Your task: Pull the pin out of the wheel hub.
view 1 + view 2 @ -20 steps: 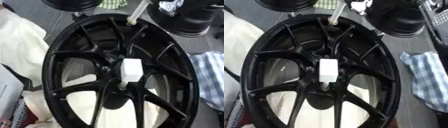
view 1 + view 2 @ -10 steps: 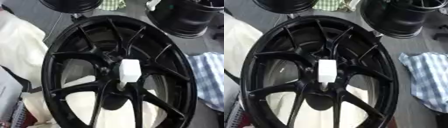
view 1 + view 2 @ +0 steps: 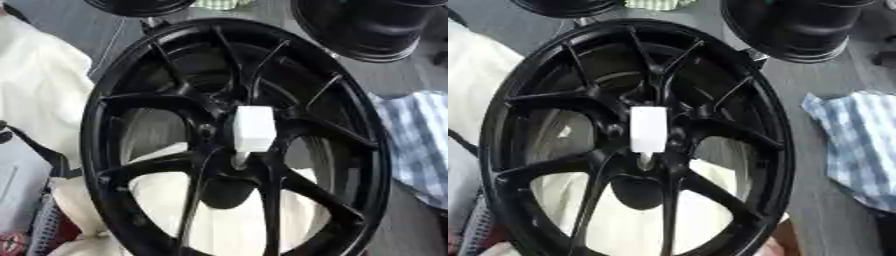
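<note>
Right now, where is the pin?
The white pin sits at the centre of the black wheel, mid-view, still in the hub; a checked cloth lies to the right.

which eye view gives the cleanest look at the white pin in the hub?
Right eye view: the white pin sits nearer the frame's middle, its narrow lower tip showing against the black wheel hub. The left eye view shows the same pin, set slightly more to the right.
</note>
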Robot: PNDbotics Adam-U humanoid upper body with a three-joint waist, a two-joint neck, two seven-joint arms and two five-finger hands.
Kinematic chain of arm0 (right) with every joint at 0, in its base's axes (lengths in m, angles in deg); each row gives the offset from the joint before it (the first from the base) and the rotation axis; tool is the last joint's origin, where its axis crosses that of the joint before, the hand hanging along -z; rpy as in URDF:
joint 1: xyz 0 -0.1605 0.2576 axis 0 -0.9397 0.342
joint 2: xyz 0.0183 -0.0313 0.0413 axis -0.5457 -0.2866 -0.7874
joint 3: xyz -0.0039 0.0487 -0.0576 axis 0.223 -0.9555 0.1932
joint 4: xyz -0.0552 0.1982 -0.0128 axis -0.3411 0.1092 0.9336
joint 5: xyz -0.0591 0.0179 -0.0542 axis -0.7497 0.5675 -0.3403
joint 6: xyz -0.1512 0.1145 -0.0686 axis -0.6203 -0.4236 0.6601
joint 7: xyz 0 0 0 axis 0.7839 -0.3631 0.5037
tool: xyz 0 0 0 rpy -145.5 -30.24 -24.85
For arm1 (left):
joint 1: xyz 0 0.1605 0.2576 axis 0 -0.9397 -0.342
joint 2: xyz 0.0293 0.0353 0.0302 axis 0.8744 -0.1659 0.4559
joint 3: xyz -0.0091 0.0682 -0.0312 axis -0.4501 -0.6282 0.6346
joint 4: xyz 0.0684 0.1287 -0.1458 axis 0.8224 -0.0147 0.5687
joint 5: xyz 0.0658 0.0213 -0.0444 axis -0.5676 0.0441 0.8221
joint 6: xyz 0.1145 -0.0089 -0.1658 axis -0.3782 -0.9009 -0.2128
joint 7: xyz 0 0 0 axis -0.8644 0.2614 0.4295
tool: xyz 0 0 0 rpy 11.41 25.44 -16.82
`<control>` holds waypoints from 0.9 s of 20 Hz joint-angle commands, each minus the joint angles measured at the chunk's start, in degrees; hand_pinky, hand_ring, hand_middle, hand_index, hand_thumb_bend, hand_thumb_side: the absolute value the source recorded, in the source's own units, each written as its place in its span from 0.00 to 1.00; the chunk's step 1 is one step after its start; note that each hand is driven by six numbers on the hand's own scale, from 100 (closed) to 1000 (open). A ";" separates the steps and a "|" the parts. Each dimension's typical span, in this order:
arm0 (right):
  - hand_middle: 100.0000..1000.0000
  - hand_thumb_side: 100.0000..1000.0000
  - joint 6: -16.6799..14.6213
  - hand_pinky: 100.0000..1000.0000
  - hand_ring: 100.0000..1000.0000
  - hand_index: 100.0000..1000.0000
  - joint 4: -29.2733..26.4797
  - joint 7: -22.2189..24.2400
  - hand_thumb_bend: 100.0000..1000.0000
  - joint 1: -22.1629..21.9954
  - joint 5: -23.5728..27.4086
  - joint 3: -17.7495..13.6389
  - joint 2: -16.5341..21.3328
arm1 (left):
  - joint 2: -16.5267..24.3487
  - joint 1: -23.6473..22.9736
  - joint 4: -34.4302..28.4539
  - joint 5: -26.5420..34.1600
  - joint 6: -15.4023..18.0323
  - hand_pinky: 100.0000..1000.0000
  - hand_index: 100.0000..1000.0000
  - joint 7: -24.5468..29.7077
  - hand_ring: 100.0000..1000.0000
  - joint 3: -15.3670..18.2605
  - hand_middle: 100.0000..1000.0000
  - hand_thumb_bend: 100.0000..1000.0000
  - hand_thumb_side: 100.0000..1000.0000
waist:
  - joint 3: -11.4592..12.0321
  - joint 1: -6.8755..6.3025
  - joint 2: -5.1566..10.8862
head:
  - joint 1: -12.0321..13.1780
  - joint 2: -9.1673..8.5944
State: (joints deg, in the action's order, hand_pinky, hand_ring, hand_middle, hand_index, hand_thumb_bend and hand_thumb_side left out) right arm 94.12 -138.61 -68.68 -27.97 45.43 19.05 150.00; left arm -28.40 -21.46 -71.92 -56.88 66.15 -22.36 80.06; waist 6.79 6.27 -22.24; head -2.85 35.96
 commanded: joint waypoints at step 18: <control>0.84 0.11 1.76 0.96 0.92 0.88 -9.79 -16.30 0.00 -28.04 -15.85 -7.02 -18.94 | -0.71 1.02 -1.22 -0.98 1.05 0.66 0.79 -1.63 0.63 1.35 0.57 0.02 0.76 | -2.97 -3.11 -0.79 | 3.92 -0.20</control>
State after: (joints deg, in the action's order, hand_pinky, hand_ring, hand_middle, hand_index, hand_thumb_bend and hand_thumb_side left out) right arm 95.98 -146.96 -84.45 -56.00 30.97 12.61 131.14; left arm -29.43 -20.85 -71.92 -57.81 67.11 -23.82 81.12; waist 3.90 3.19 -24.03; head 1.29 36.35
